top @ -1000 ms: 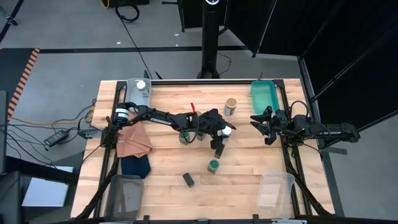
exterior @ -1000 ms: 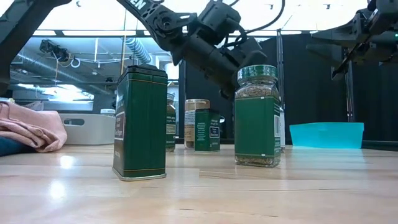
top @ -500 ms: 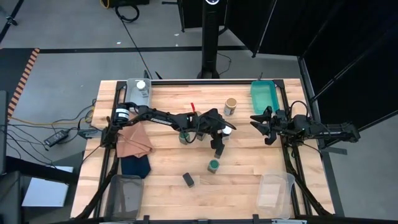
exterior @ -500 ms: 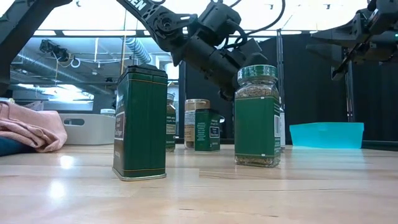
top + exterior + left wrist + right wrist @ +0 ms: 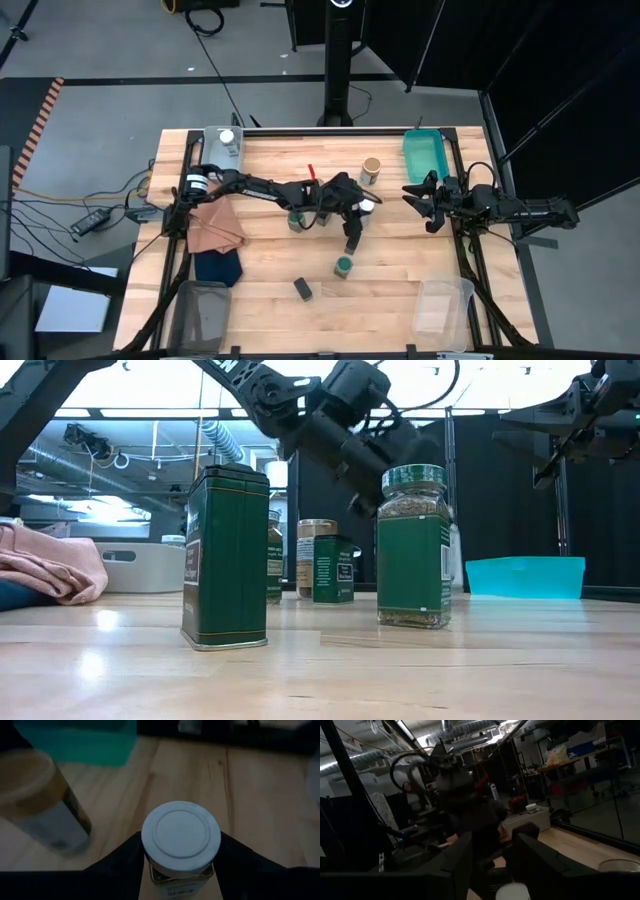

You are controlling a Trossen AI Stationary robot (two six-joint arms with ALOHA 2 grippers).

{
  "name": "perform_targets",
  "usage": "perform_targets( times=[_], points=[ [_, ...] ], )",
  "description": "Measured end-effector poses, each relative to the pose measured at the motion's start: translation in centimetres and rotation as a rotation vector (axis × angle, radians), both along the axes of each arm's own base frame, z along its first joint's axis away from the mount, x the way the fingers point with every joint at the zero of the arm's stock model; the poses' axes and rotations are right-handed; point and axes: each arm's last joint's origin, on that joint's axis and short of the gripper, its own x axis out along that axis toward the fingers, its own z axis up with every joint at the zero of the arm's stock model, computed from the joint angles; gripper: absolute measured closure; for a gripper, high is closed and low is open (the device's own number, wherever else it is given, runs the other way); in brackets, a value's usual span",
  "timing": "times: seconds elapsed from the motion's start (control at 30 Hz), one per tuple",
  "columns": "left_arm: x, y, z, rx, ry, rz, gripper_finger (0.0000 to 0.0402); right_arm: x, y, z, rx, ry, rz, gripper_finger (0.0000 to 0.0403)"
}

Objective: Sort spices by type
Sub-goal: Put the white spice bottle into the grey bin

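Overhead, two black tins (image 5: 303,289), one tan-lidded jar (image 5: 371,170), two green-lidded jars (image 5: 343,266)

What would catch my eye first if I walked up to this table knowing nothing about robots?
Probably the left pincer near the table's middle, closed around a white-lidded jar, its dark fingers hugging both sides. From table height, a tall dark green tin and a green-lidded jar stand nearest the camera. The right pincer waits beside the teal tray at the table's far right corner.
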Motion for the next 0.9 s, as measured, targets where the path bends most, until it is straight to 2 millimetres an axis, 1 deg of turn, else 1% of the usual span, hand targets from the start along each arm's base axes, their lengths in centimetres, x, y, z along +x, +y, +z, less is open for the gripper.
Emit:
perform_targets(
  times=[0.07,0.23,0.33,0.43,0.53,0.67,0.7,0.8,0.9],
  points=[
    [0.4,0.3,1.1,-0.007,-0.017,0.013,0.0215,0.0,0.0,0.0,0.000,0.000,0.000,0.0243],
    [0.9,1.1,3.5,0.013,0.033,0.074,0.0215,0.0,0.0,0.0,0.000,0.000,0.000,0.0243],
    [1.1,1.7,5.3,0.020,0.030,0.110,0.0215,0.0,0.0,0.0,0.000,0.000,0.000,0.0243],
    [1.2,2.3,6.8,0.008,0.050,0.135,0.0215,0.0,0.0,0.0,0.000,0.000,0.000,0.0243],
    [1.0,2.9,8.8,0.029,0.074,0.191,0.0215,0.0,0.0,0.0,0.000,0.000,0.000,0.0243],
    [-0.2,4.0,11.8,0.073,0.107,0.263,0.0215,0.0,0.0,0.0,0.000,0.001,0.000,0.0243],
    [-0.6,4.3,12.3,0.090,0.111,0.267,0.0215,0.0,0.0,0.0,0.000,0.001,-0.001,0.0243],
    [-2.0,5.1,14.5,0.118,0.082,0.303,0.0215,0.0,0.0,0.0,0.000,0.003,-0.001,0.0243],
    [-4.0,6.0,17.0,0.132,0.057,0.359,0.0215,0.0,0.0,0.0,0.000,0.005,0.000,0.0243]
  ],
)
